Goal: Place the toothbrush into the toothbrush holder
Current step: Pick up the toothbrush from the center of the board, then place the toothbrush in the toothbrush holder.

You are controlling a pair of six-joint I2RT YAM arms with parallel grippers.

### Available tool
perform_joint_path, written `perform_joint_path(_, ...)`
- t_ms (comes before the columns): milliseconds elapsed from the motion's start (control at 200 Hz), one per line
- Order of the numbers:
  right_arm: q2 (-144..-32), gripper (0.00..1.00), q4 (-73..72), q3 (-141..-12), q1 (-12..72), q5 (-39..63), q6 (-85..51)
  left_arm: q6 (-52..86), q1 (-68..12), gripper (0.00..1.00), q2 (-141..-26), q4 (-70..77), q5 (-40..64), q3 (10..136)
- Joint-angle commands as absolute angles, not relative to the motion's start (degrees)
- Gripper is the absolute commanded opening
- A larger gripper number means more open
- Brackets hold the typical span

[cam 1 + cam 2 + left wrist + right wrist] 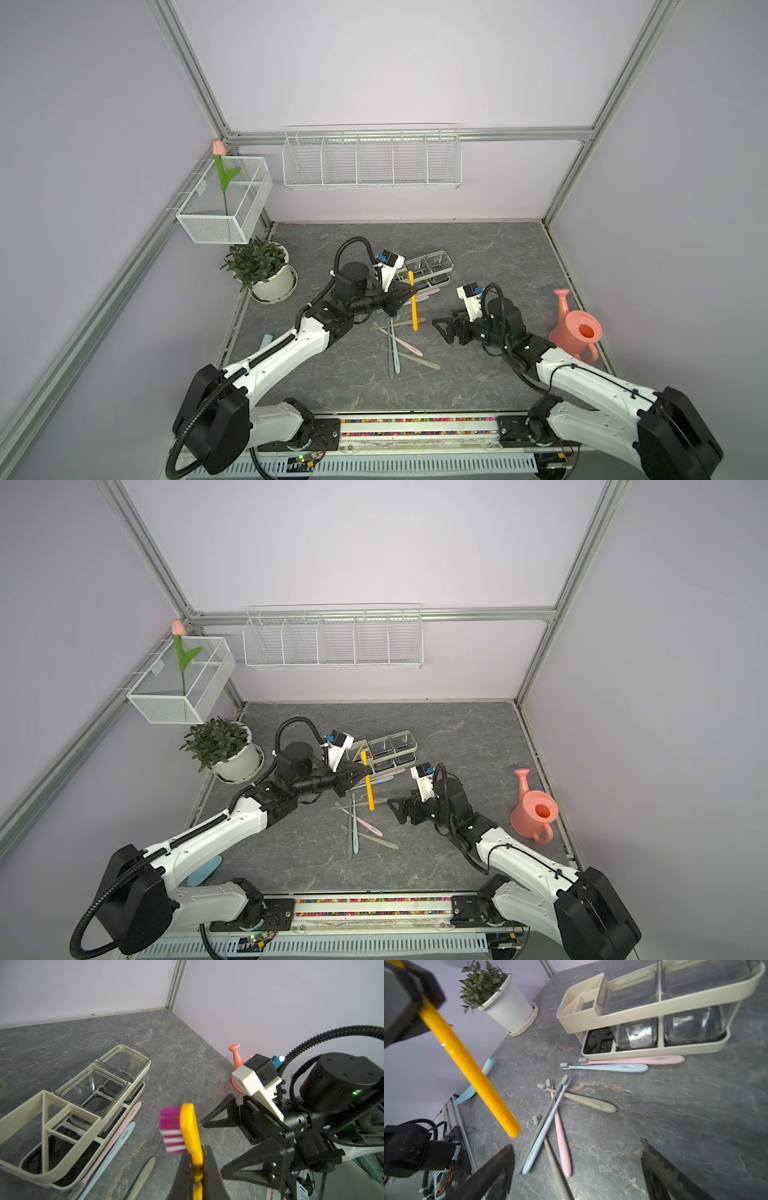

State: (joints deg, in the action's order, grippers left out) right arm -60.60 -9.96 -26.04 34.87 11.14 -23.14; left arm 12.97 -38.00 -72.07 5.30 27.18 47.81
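One toothbrush [414, 316], clenched in left jaws, right jaws wide and empty: lower handle-first into toothbrush holder [654, 1011], divided compartment.

Yellow toothbrush [467, 1068]: glossy smooth plastic handle w/ light glints; bristles [172, 1132] fine fibre, magenta/white. Toothbrush holder [654, 1012]: cream plastic frame, smooth, matt-ish; its cups [691, 1024] clear glossy plastic. Loose toothbrushes [561, 1142]: pastel plastic, matt. Tabletop [478, 374]: grey stone-look, veined, low sheen. Watering can [575, 332]: pink plastic, matt. Wall baskets [370, 162]: white-coated wire. Plant pot [508, 1012]: white, smooth, semi-matt.
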Motion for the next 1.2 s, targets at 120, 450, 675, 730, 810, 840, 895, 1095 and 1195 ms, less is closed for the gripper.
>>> perform_joint_path(120, -51.40, 0.93, 4.10, -29.37, 34.49, 1.82, -18.12, 11.37, -38.36, 0.00, -70.79, 7.31, 14.74, 50.17)
perform_joint_path(450, -29.19, 0.89, 9.81, -19.85, 34.37, -6.06, -20.60, 6.52, -38.36, 0.00, -70.17, 12.89, 7.28, 52.92)
perform_joint_path(675, -26.92, 0.89, 15.16, -20.34, 34.44, -7.65, -22.80, 1.52, -38.32, 0.00, -67.04, 12.77, -3.14, 51.05)
perform_joint_path(730, -29.23, 0.89, 17.00, -22.56, 34.40, -8.20, -22.12, 0.22, -38.32, 0.00, -66.46, 12.82, -5.51, 50.36)
perform_joint_path(810, -33.83, 0.89, 19.87, -26.08, 34.40, -9.43, -21.73, -0.65, -38.32, 0.00, -65.75, 13.01, -8.12, 49.30)
perform_joint_path(840, -35.60, 0.89, 20.92, -27.33, 34.38, -9.97, -22.03, -1.00, -38.32, 0.00, -65.50, 13.36, -8.23, 48.75)
perform_joint_path(895, -38.25, 0.89, 22.32, -29.30, 34.23, -10.65, -22.70, -1.56, -38.32, 0.00, -65.30, 14.81, -8.70, 47.69)
perform_joint_path(1095, -42.95, 0.89, 20.55, -30.37, 33.88, -8.53, -22.55, -2.99, -38.32, 0.00, -66.82, 17.55, -11.15, 47.31)
perform_joint_path(1195, -43.96, 0.89, 20.45, -30.37, 33.68, -8.75, -22.36, -4.23, -38.32, 0.00, -68.78, 17.93, -11.87, 48.66)
